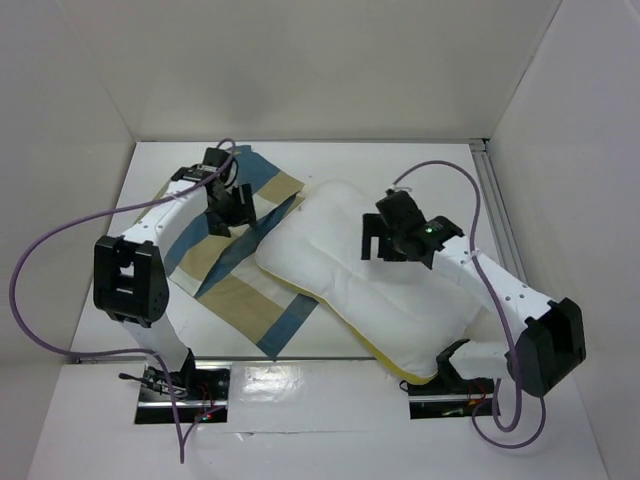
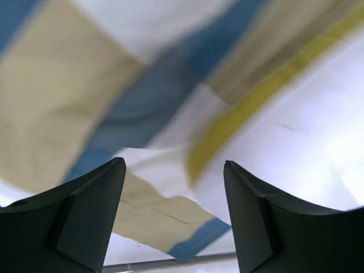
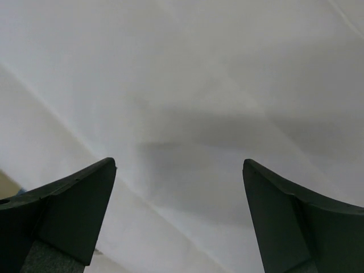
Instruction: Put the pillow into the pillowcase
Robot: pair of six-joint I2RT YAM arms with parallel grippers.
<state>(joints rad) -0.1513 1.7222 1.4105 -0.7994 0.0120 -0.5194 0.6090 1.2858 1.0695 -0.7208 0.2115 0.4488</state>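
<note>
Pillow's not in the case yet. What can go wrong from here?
The pillow lies across an edge of the pillowcase, so lifting the case may snag.
The left gripper and right gripper are open and empty; nothing holds the mouth open.
The pillow's near corner lies by the right arm's base, which might catch it.

The left arm (image 1: 150, 222) and the right arm (image 1: 495, 285) look alike: slim white links joined by chunky black housings. A purple cable (image 1: 181, 440) trails off the left arm, and a second purple cable (image 1: 477, 212) runs along the right one. A small green light (image 1: 430, 229) glows on the right wrist. The left tool (image 1: 230, 218) and the right tool (image 1: 372, 240) are black, and seen close their fingers (image 2: 85, 222) are dark, matte wedges with bevelled edges. Each base (image 1: 185, 392) sits on a metal plate with thin red wires.
</note>
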